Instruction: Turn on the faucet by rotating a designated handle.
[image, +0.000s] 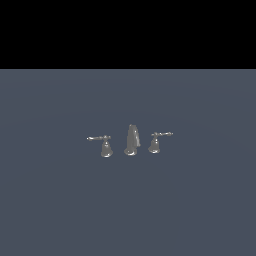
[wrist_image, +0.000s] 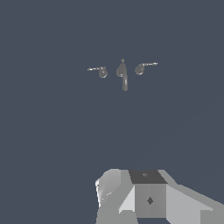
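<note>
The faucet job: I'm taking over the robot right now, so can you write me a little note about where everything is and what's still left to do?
Gripper: only part of it shows in the wrist view, far above the floor. Whether it is open or shut cannot be told. It holds nothing visible.
The faucet stands alone on the grey floor.
The designated handle is the piece on the exterior view's left, its lever pointing outward. The twin handle stands on the other side of the spout.
Done: nothing; no contact yet.
Left: descend, reach the lever, rotate it.

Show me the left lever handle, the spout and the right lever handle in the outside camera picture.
left lever handle (image: 98, 138), exterior view, on its thin horizontal lever.
spout (image: 132, 137), exterior view, mid-body of the tapered arch.
right lever handle (image: 154, 145), exterior view, on its bell base.
</note>
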